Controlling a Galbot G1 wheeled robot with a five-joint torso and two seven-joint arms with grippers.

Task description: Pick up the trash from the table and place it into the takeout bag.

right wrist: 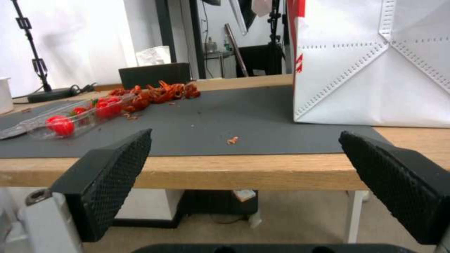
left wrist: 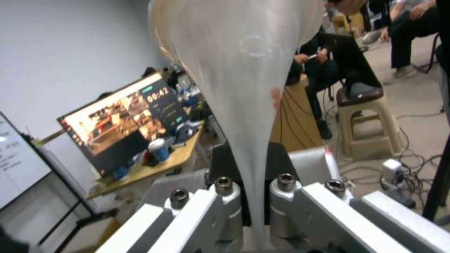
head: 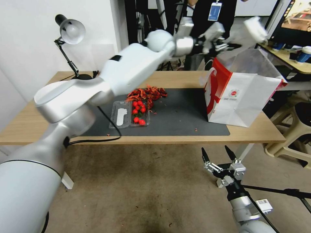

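The left gripper (head: 223,40) is raised above the open top of the takeout bag (head: 241,97), which stands on the table (head: 181,137). A translucent white plastic piece (left wrist: 244,70) is pinched between its fingers (left wrist: 225,196) and sticks out beyond them. The right gripper (head: 218,155) is held low before the table edge, fingers (right wrist: 112,165) spread wide, nothing between them.

Clear tray of cherry tomatoes (head: 136,114) lid open, on the dark mat, left of centre. Pile of red crayfish shells (head: 147,93) just behind it, touching the tray's back edge; small red crumbs scattered nearby. Silver desk lamp (head: 69,32) at back left corner, black base. Beige plastic stool (head: 293,136) on floor at right. Monitor (left wrist: 124,123) on side desk beyond.
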